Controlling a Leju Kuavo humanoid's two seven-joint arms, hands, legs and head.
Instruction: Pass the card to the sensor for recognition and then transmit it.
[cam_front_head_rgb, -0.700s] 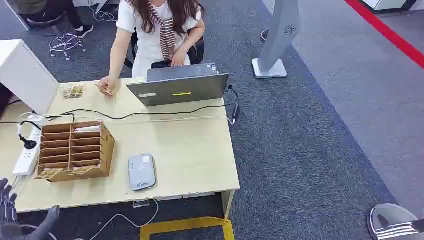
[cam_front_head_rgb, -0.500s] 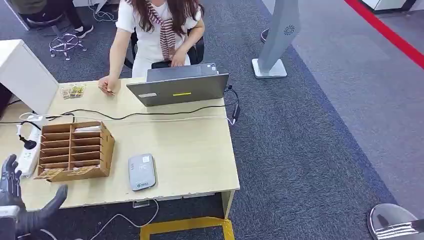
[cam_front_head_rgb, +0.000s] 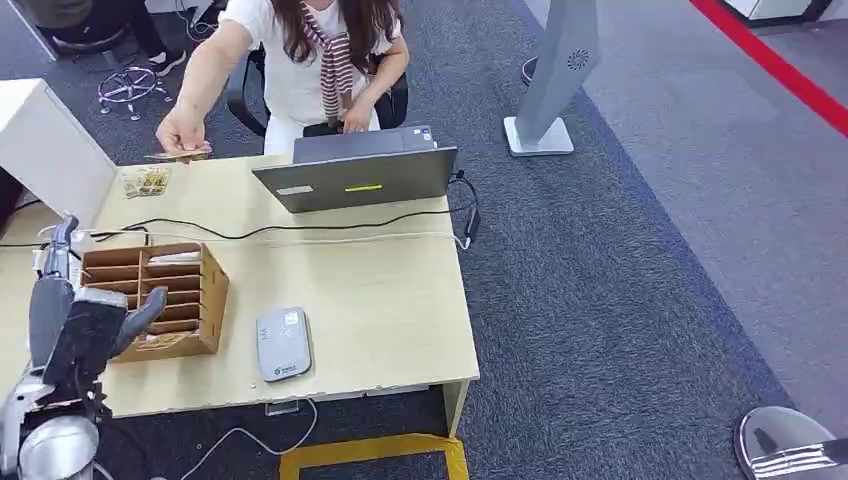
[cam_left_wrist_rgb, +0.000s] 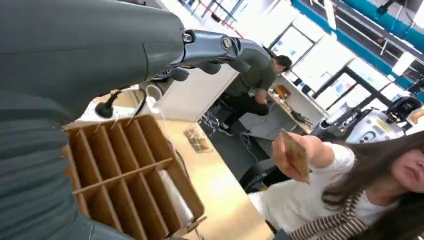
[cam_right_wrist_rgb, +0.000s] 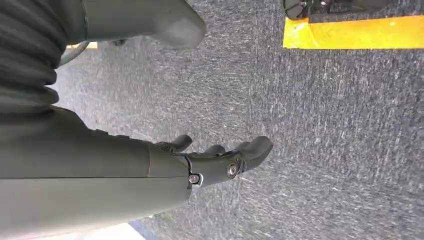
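- The left robot hand (cam_front_head_rgb: 85, 325) has risen beside the brown cardboard sorter box (cam_front_head_rgb: 152, 300), empty, fingers apart.
- The person's hand (cam_front_head_rgb: 182, 131) has lifted a tan card (cam_left_wrist_rgb: 295, 152) off the pale wooden tabletop (cam_front_head_rgb: 380, 300).
- The right robot hand (cam_right_wrist_rgb: 220, 160) hangs empty, fingers loosely spread.

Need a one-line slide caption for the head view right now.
Left hand raised beside the cardboard organizer as a seated person's hand lifts a card over the desk; card reader untouched.

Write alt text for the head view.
The robot's left hand is raised, empty, beside a cardboard sorter on a desk. A seated person behind a laptop holds out a card.
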